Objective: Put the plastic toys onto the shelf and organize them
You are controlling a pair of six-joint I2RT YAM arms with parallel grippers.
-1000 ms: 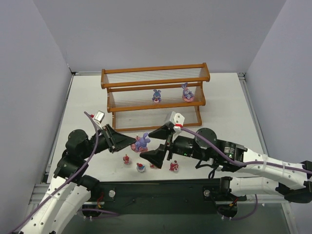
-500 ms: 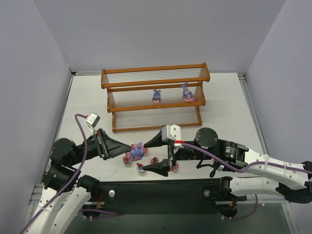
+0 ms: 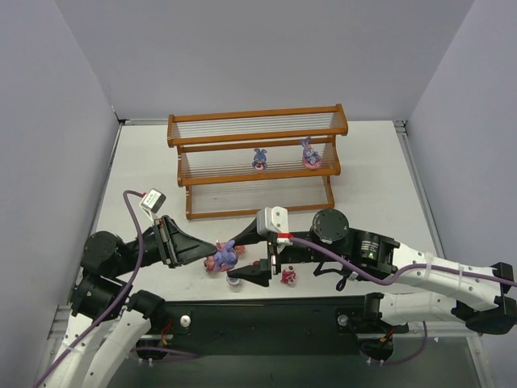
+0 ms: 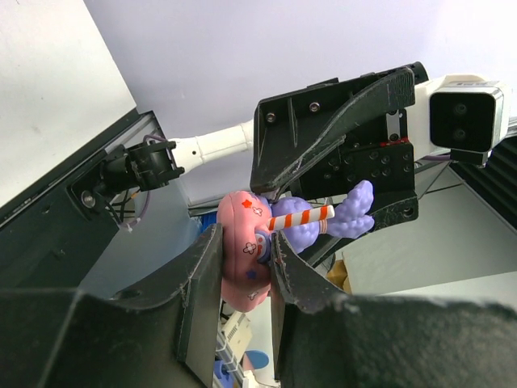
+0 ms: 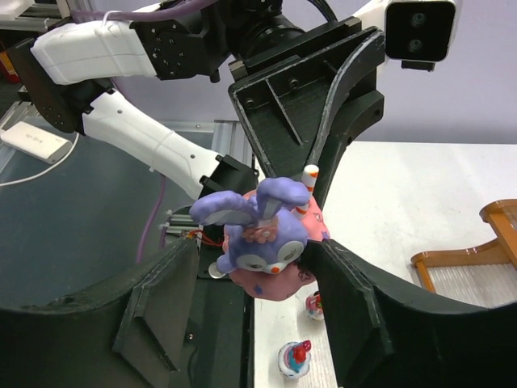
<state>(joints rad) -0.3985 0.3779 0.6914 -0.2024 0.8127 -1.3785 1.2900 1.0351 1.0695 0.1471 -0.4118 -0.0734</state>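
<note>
place: robot lab cell | evidence: plain grey walls (image 3: 266, 56) boxing a white table (image 3: 380, 186) — cabled robot arm (image 3: 420, 271)

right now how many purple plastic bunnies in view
3. The left purple bunny and right purple bunny stand on the orange-brown wooden shelf's middle tier; the third bunny is clamped in the left gripper, between the right gripper's fingers. Arms may hide others.
</note>
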